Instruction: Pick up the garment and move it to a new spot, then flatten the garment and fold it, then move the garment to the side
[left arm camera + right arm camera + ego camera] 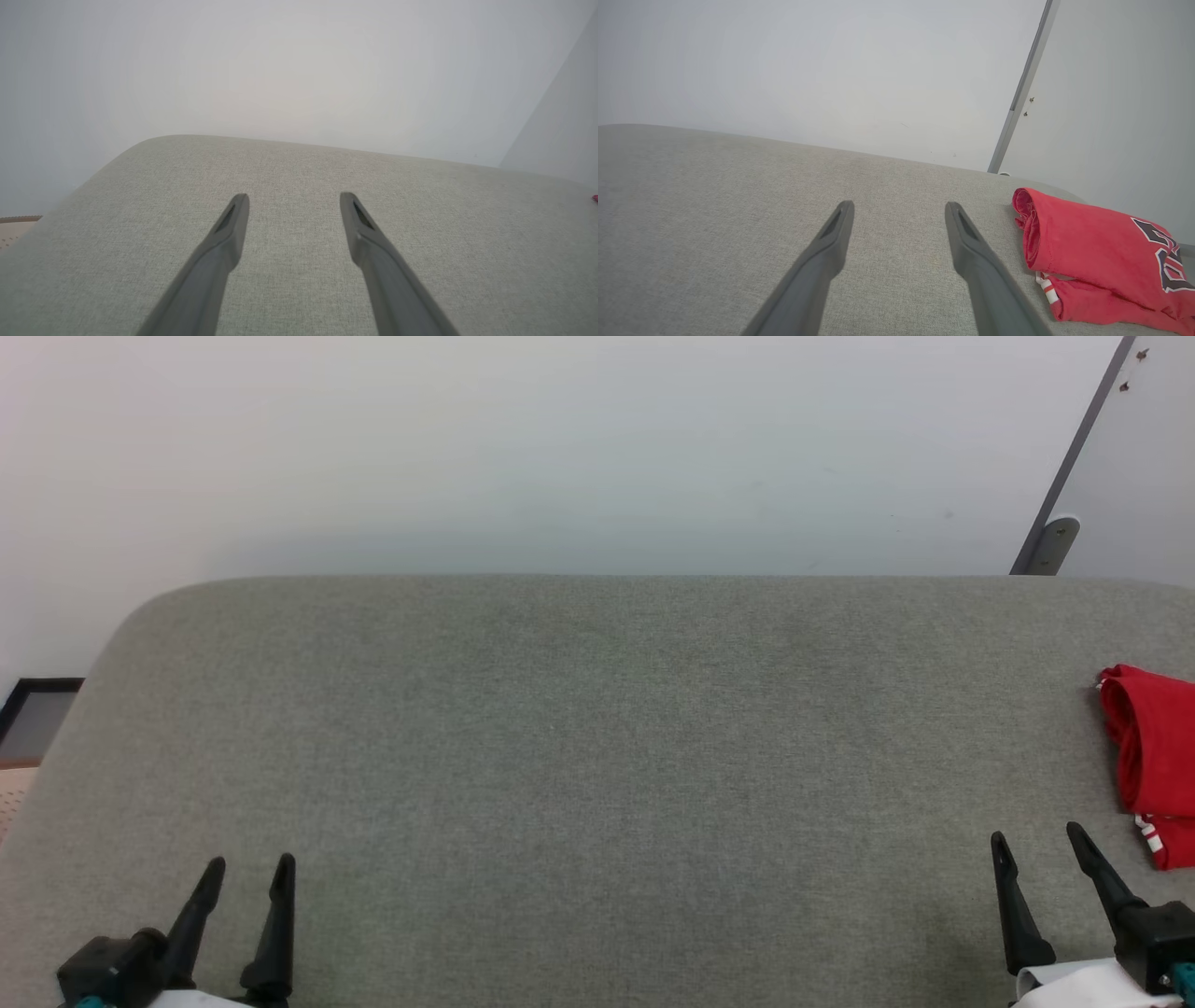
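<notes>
Here, both pairs of long dark fingers stand spread wide with nothing between them. The left gripper (252,863) hovers at the near left of a grey fabric-covered surface (597,709), and the right gripper (1036,835) at the near right.

Just outward of the right gripper, near it but not touching, lies the garment (1092,252). It is a red shirt gathered into a loose, layered bundle at the surface's right edge.

It looks like light, soft, limp cloth, likely to sag and come unfolded when lifted. It should not be fragile or slippery. The thick rolled edge (1029,224) facing the right gripper seems the surest place to pinch. Lifting it flat would probably need a hold at two separate points.

Much of the garment is hard to read. The head view cuts off its right side. In the right wrist view the dark, white-outlined lettering (1164,261) runs off the frame. A bit of white-striped trim (1046,288) peeks from the near edge. The sleeves, the collar and the number of layers cannot be made out.
</notes>
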Motion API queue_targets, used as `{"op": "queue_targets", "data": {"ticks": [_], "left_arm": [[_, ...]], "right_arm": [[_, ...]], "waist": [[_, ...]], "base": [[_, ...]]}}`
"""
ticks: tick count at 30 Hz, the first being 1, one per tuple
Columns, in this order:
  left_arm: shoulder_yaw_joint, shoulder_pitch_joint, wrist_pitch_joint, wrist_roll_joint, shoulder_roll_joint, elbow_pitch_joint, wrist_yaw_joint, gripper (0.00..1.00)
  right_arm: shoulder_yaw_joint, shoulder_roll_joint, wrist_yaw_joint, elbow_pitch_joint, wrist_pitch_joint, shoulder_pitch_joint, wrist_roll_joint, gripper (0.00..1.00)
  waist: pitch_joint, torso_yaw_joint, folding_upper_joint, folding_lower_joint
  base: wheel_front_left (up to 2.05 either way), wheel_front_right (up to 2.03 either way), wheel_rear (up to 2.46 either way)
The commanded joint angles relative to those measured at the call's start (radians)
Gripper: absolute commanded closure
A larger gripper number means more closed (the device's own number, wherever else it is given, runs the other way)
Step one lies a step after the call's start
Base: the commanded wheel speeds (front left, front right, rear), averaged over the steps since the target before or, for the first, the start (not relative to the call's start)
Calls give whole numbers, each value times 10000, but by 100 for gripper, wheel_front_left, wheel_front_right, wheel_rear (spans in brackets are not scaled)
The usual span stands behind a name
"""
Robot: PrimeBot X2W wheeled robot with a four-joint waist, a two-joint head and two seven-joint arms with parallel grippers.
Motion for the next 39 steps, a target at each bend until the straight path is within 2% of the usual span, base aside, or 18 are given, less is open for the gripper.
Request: {"op": "queue_targets", "data": {"ticks": [1,9,10,14,39], "left_arm": [[9,130,8,12,-31,-68,23,0],[-18,202,8,-132,-51,-216,23,0],[-33,108,0,-111,-33,-215,0,100],[-126,214,24,-190,-306,48,-2,100],[322,-323,1203,-3706,-1116,51,2,100]], "right_arm": [[30,34,-21,-44,-40,185,10,0],[65,113,-21,-26,-40,214,-2,0],[44,109,0,-23,0,180,-15,100],[31,219,0,304,93,214,65,100],[-192,510,-3,251,1239,-196,4925,100]], "waist": [[-2,1,0,0],[-28,9,0,0],[-29,9,0,0],[-30,10,0,0],[13,-21,0,0]], "base": [[0,0,0],[0,0,0],[0,0,0],[0,0,0],[0,0,0]]}}
